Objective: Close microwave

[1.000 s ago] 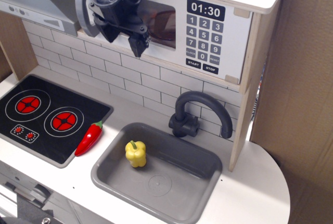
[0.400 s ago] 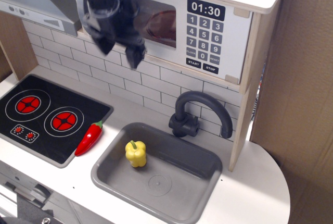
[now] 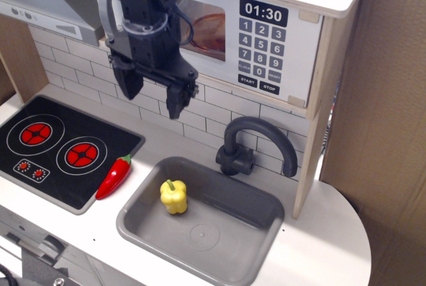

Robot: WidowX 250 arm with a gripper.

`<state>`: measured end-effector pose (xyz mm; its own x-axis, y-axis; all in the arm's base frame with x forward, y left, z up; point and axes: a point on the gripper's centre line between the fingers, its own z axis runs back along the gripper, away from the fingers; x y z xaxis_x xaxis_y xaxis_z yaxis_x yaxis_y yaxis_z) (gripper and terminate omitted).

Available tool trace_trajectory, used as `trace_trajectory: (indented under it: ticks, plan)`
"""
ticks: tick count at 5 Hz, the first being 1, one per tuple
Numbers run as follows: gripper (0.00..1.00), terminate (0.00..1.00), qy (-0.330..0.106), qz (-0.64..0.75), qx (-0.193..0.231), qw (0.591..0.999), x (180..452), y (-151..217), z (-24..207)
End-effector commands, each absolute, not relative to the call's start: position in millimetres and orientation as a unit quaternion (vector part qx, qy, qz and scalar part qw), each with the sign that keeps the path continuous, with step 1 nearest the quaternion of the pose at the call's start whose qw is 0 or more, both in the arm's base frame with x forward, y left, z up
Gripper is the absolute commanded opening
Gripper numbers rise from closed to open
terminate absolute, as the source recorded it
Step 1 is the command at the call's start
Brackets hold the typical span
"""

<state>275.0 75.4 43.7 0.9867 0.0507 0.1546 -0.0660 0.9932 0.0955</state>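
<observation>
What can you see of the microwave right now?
The microwave is a toy unit of white-painted wood, set under a shelf above the tiled backsplash. Its right side carries a black keypad panel showing 01:30, with number keys and START and STOP buttons. The door's clear window shows a reddish interior. The door looks flush with the front, though the gripper, jaws apart, hangs in front and hides its left part, so the handle is only partly visible.
</observation>
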Motion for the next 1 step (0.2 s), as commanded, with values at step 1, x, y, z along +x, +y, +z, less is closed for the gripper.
trace_trajectory:
  ticks: [1]
  plan:
    - [1.0,1.0,-0.099,0.031,0.057,0.993,290.0,73.7,63.8]
